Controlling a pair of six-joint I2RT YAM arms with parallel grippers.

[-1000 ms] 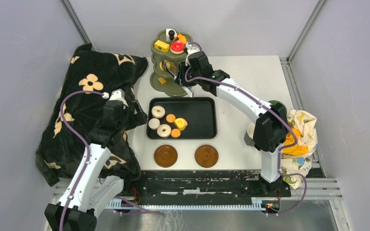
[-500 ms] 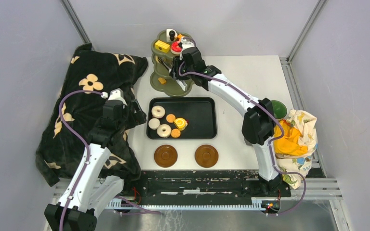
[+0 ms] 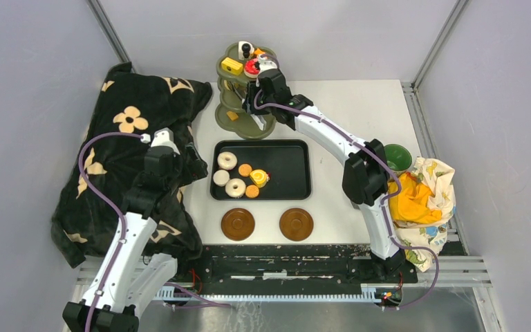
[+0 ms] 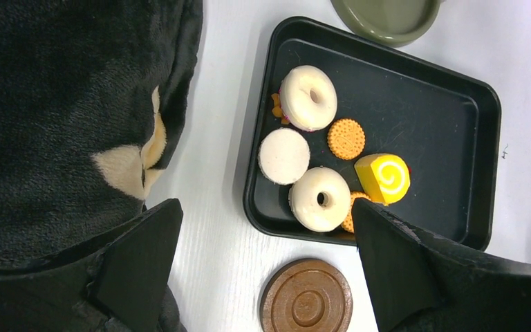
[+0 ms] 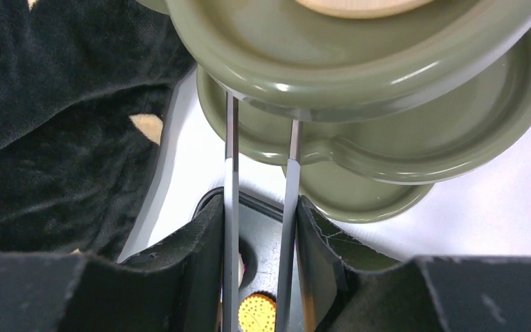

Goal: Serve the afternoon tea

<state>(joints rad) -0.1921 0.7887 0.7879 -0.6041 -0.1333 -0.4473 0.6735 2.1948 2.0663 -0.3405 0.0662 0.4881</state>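
While the right gripper (image 5: pixel 259 235) was clamped on a pair of metal tongs (image 5: pixel 230 200), the two thin blades stood slightly apart and ran out of sight behind the rim of an upper tier of the green stand (image 5: pixel 387 138). No held item showed between the blades. From above, the right arm stretched to the far side of the table (image 3: pixel 346 104), with its gripper at the stand's middle tier. The stand stood at the far edge, just beyond the black tray (image 3: pixel 290 169). Its top tier carried a yellow block cake (image 3: pixel 232 66), a red cake (image 3: pixel 252 67) and a small white piece with a dark top (image 3: pixel 245 48). A small yellow piece (image 3: pixel 232 115) lay on the bottom tier.

The left gripper (image 4: pixel 264 207) was spread wide with nothing between its fingers. It hung over the table's left side, near the tray's near-left corner and beside the black flowered blanket (image 4: pixel 55 104).

In the tray's left half lay two white donuts (image 4: pixel 308 97) (image 4: pixel 320 198), a round white cookie (image 4: pixel 284 155), two orange cookies (image 4: pixel 346 138) (image 3: pixel 252 191) and a yellow swirl cake (image 4: pixel 383 178). Two brown saucers (image 3: pixel 238 224) (image 3: pixel 296 224) sat side by side, bare, just nearer than the tray. A green mug (image 3: pixel 397 157) stood at the table's right edge, beside the right arm's elbow and a colourful cloth (image 3: pixel 425 200).
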